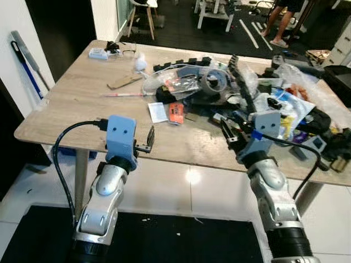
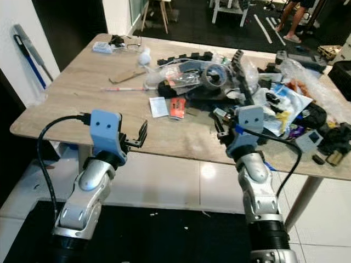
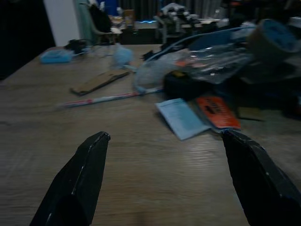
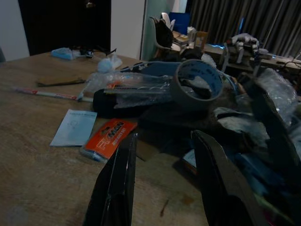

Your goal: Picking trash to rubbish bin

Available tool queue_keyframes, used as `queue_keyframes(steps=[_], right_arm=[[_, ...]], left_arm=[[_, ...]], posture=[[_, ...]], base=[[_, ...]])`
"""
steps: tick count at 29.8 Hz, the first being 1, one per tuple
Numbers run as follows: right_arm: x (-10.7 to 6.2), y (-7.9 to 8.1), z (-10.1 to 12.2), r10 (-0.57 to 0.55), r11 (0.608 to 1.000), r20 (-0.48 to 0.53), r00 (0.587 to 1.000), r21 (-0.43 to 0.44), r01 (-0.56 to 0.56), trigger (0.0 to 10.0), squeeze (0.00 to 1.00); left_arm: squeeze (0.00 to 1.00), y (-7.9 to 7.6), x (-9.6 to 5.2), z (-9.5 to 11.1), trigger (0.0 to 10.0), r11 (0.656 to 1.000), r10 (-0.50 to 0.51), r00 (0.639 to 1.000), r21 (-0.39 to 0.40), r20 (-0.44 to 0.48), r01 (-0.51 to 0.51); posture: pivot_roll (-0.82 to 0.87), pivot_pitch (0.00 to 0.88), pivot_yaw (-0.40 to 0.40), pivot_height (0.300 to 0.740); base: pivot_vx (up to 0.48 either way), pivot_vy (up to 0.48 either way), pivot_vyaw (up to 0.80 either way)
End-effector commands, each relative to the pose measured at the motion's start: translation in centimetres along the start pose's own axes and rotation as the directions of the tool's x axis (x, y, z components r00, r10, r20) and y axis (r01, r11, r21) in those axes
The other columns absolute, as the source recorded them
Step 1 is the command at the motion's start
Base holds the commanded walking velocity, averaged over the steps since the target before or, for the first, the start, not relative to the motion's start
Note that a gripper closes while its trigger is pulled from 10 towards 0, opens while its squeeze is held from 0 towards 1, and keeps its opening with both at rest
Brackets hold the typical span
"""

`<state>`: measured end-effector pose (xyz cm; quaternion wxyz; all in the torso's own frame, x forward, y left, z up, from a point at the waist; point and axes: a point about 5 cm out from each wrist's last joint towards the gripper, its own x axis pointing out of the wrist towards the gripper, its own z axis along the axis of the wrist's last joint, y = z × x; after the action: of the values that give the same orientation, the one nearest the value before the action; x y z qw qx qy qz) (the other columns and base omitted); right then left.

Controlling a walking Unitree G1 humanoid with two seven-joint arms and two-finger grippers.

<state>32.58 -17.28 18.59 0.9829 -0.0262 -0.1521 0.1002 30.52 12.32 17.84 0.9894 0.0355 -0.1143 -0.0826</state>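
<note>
Trash point(image 1: 219, 87) heaped at 1 o'clock on tabletop point(image 1: 71, 104), orange packet point(image 1: 175, 113) nearest at 12. Left hand point(image 1: 149, 139) spread wide, empty, at near edge. Right hand point(image 1: 233, 134) part-open, empty, aimed at pile, probably to pick first.

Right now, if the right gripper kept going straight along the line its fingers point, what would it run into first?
Probably the dark clutter at the near edge of the pile, just below the roll of tape. The right gripper is open and aims between the orange packet and that pile; depth is unclear.
</note>
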Motion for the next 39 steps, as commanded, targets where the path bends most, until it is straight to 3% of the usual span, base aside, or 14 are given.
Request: queue_keyframes(steps=[1, 24, 25, 26, 27, 39], right_arm=[[-0.3, -0.5, -0.2, -0.016, 1.000, -0.016, 1.000, -0.006, 0.016, 10.0, 0.00], [-0.5, -0.8, -0.4, -0.019, 1.000, -0.031, 0.999, -0.008, 0.018, 10.0, 0.00], [-0.4, -0.9, -0.3, -0.016, 1.000, -0.030, 0.999, 0.003, 0.016, 10.0, 0.70], [-0.4, -0.9, -0.3, -0.016, 1.000, -0.030, 0.999, 0.003, 0.016, 10.0, 0.70], [-0.3, -1.0, -0.2, -0.012, 1.000, -0.028, 1.000, 0.011, 0.012, 10.0, 1.00], [0.8, -1.4, 0.3, 0.103, 0.994, -0.105, 0.989, -0.025, -0.107, 10.0, 1.00]], left_arm=[[0.00, -0.4, -0.3, -0.2, 10.0, 1.000, -0.020, 1.000, 0.005, -0.013, 0.020], [0.00, -0.7, -0.6, -0.6, 10.0, 0.999, -0.047, 0.999, 0.009, -0.028, 0.047], [0.00, -0.7, -0.6, -0.6, 10.0, 0.999, -0.050, 0.998, 0.010, -0.031, 0.051], [0.00, -0.7, -0.6, -0.6, 10.0, 0.999, -0.050, 0.998, 0.010, -0.031, 0.051], [0.00, -0.8, -0.7, -0.7, 10.0, 0.998, -0.054, 0.998, 0.012, -0.035, 0.054], [0.00, -0.9, -0.8, -0.8, 10.0, 0.992, -0.115, 0.993, 0.048, -0.035, 0.117]], posture=[[-0.02, 0.093, -0.072, 0.740], [-0.02, 0.108, -0.067, 0.740], [-0.02, 0.108, -0.067, 0.740], [-0.02, 0.108, -0.067, 0.740], [-0.02, 0.115, -0.064, 0.740], [-0.03, 0.125, -0.066, 0.740]], base=[[0.315, 0.000, 0.00], [0.314, 0.000, 0.00], [0.315, 0.000, 0.00], [0.315, 0.000, 0.00], [0.315, 0.000, 0.00], [0.315, 0.000, 0.00]])
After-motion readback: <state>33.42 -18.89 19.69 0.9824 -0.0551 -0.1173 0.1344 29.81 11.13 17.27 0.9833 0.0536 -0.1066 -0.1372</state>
